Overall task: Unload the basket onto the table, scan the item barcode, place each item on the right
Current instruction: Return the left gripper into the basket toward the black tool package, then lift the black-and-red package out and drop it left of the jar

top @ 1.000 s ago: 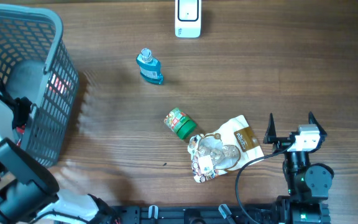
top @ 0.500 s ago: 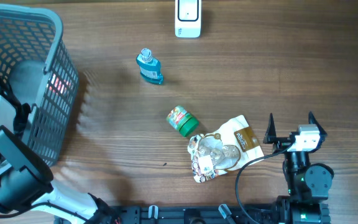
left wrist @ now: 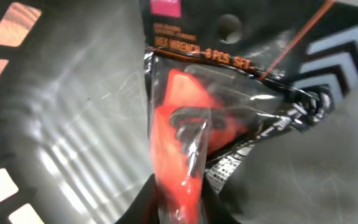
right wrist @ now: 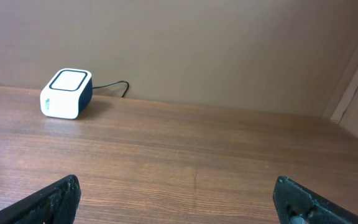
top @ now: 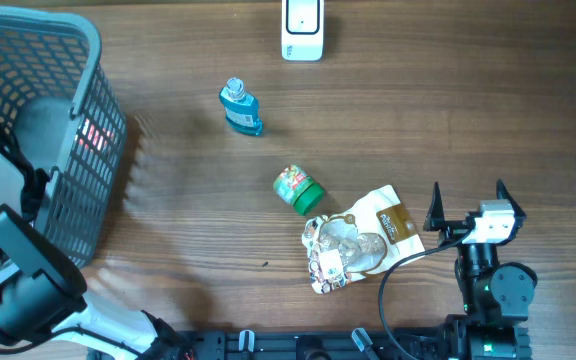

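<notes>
Grey basket (top: pixel 78 130) at left edge of counter (top: pixel 448 100). Inside basket: left gripper (left wrist: pixel 179 206), pinched tight on wrench pack (left wrist: pixel 185 118). Far right of basket: right gripper (top: pixel 468 196), spread wide, empty. Also right of basket: bag (top: pixel 363 240), scanner (top: pixel 302 28), can (top: pixel 299 189), bottle (top: pixel 240 108).

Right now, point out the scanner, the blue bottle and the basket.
scanner (top: pixel 302 45): overhead view, on its white casing.
blue bottle (top: pixel 242 112): overhead view, on its body.
basket (top: pixel 103 160): overhead view, on its right wall.

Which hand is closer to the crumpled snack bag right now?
Right. The right hand stands open just beside the snack bag; the left hand is far off inside the basket, shut on the hex wrench pack.
</notes>
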`<state>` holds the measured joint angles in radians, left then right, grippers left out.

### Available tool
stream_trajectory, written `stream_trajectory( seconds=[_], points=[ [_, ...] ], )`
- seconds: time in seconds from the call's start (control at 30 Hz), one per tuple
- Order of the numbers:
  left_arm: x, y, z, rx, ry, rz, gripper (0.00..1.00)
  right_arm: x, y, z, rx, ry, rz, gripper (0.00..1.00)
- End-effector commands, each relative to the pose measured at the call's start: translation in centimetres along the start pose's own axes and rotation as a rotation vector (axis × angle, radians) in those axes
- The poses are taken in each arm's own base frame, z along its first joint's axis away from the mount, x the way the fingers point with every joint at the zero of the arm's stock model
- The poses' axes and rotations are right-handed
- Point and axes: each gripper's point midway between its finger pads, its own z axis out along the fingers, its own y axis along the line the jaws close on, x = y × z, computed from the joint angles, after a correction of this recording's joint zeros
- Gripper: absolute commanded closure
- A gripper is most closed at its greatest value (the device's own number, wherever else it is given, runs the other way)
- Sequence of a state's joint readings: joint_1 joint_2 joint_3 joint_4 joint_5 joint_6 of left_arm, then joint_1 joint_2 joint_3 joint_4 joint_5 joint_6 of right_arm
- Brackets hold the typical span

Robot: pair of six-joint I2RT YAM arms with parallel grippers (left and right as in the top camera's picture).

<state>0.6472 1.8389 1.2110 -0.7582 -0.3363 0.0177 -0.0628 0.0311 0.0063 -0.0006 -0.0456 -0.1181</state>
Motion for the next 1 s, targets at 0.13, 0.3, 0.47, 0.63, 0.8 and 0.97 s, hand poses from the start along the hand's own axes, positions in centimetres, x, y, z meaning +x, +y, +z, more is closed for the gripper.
stream_trajectory(
  seconds=[0.13,0.3,0.47,0.63,0.8,0.97],
  points=[
    [-0.6,0.4,-2.7,0.028,-0.040,-0.048,0.96,0.0,0.2,0.0,-0.011,-0.003,-0.010,0.00],
    [-1.9,1.3,-7.7,0.074,-0.143,-0.104,0.96,0.0,0.2,0.0,-0.012,-0.003,-0.010,0.00],
    [-3.2,2.3,-15.6,0.130,-0.309,-0.139,0.96,0.0,0.2,0.0,-0.011,-0.003,-0.010,0.00],
    [-3.4,0.9,-28.6,0.362,-0.603,-0.110,0.96,0.0,0.2,0.0,-0.011,-0.003,-0.010,0.00],
    [1.6,-1.2,-41.7,0.627,-0.910,0.027,0.96,0.0,0.2,0.0,-0.011,-0.003,-0.011,0.00],
    [10.6,-7.5,-47.9,1.024,-0.921,0.372,0.96,0.0,0.2,0.0,-0.011,-0.003,-0.010,0.00]
  ],
)
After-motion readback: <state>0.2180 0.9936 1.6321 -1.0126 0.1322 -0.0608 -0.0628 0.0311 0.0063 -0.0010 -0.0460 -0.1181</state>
